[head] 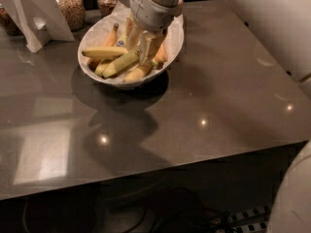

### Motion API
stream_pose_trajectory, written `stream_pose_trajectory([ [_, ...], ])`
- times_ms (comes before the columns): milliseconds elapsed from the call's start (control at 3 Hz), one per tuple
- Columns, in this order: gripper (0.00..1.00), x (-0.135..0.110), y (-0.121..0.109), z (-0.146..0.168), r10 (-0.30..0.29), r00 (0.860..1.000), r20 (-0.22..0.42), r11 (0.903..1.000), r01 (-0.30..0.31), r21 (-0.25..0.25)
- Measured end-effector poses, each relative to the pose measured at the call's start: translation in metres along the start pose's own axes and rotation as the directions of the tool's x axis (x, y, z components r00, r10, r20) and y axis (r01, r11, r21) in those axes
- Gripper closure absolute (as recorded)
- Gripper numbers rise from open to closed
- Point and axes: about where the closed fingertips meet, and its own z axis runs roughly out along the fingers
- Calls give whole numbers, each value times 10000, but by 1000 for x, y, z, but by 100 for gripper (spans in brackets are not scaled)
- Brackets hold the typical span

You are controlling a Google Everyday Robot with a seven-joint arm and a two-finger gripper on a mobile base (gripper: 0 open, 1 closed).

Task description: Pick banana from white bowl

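The wide white bowl (97, 30) stands at the back of the dark table and holds several bananas. A yellow-green banana (119, 63) lies across the middle, with another yellow one (102, 52) behind it. My gripper (140, 41) reaches down into the bowl from above, right of centre. Its fingers (149, 45) stand apart, one on each side of the right end of the yellow-green banana, low among the fruit. The bananas under the gripper are partly hidden.
The dark grey table (204, 96) stretches toward the camera, with its front edge near the bottom. A white folded card stand (36, 16) sits at the back left. Two glass jars (72, 6) with brown contents stand behind the bowl. A white part of the robot's body (272, 28) fills the upper right.
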Motion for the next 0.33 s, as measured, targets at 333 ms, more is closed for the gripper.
stream_pose_trajectory([
  [333,100,-6,1,-18,68,9952,981,9992,-106,378],
])
